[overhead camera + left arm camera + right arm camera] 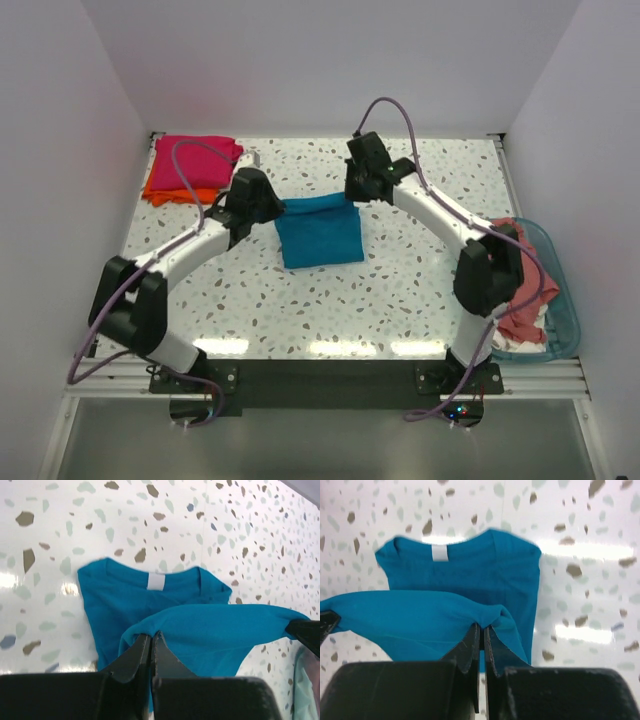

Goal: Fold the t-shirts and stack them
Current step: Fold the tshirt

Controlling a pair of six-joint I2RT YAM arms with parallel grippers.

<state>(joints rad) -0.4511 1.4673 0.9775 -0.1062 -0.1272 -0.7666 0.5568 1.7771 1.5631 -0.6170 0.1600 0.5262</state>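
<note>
The teal blue t-shirt (318,238) lies mid-table, its white neck tag (156,581) facing up, one edge lifted between the left gripper (151,637) and the right gripper (481,629), each pinched tight on a corner of it, with bare speckled table (400,290) open toward the near edge.

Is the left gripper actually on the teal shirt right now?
Touching. The left wrist view shows the left gripper shut on a raised edge of the teal shirt, with cloth pinched between its jaws.
</note>
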